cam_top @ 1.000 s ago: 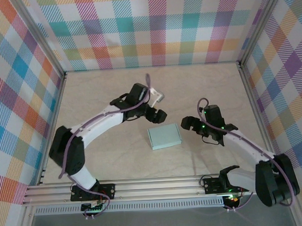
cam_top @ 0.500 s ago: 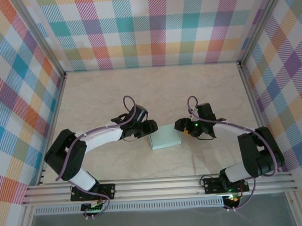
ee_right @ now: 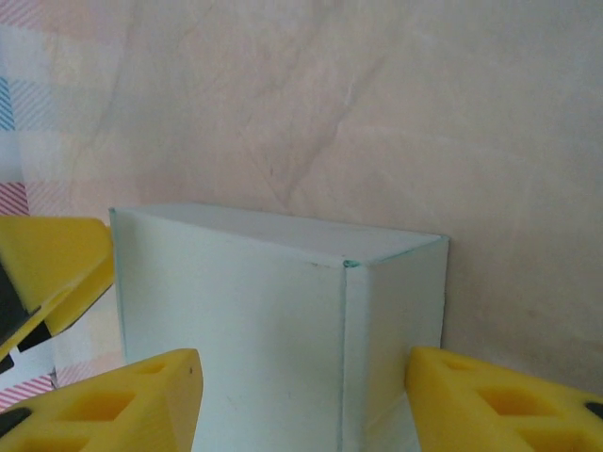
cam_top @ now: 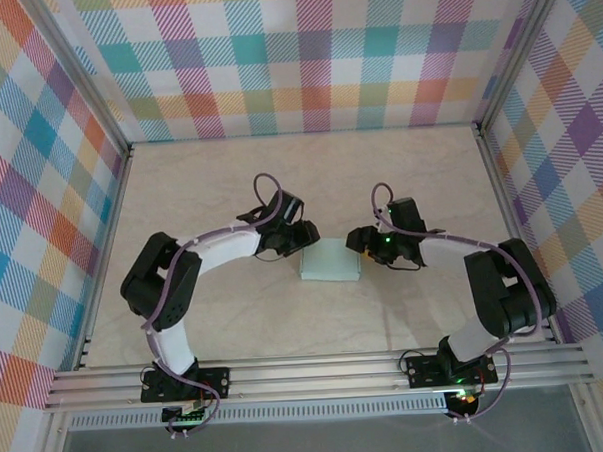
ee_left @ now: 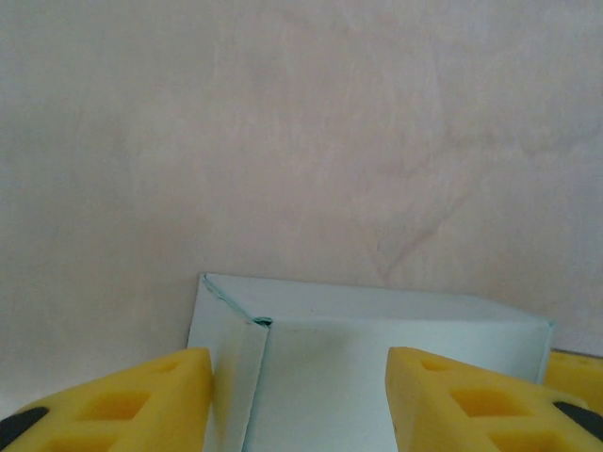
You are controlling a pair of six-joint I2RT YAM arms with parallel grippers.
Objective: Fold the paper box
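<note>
So the small pale mint card box (cam_top: 329, 265) was sitting flat and closed up on the beige marbled tabletop (cam_top: 199, 180), roughly mid-table and a bit toward 6 o'clock in the overhead view. Both arms were bent in on it from either side. The left gripper (cam_top: 304, 237) was down at the box's 10 o'clock corner and the right gripper (cam_top: 356, 241) was at its 2 o'clock corner, each right up against the card's edge from above, though I couldn't tell if either was actually touching it. In the left wrist cam the yellow foam pads (ee_left: 113, 400) were spread wide apart, with the box's top face and a folded-in side flap showing between them, so that one was released, not pinching anything. It was the same on the right wrist cam: yellow pads (ee_right: 499, 405) were parted wide and the box stood in the gap, with one crisp vertical corner crease facing the lens. A yellow fingertip of the other arm poked in at 9 o'clock in that view. Pastel plaid walls (cam_top: 304, 56) ran around the table at 9, 12 and 3 o'clock.
</note>
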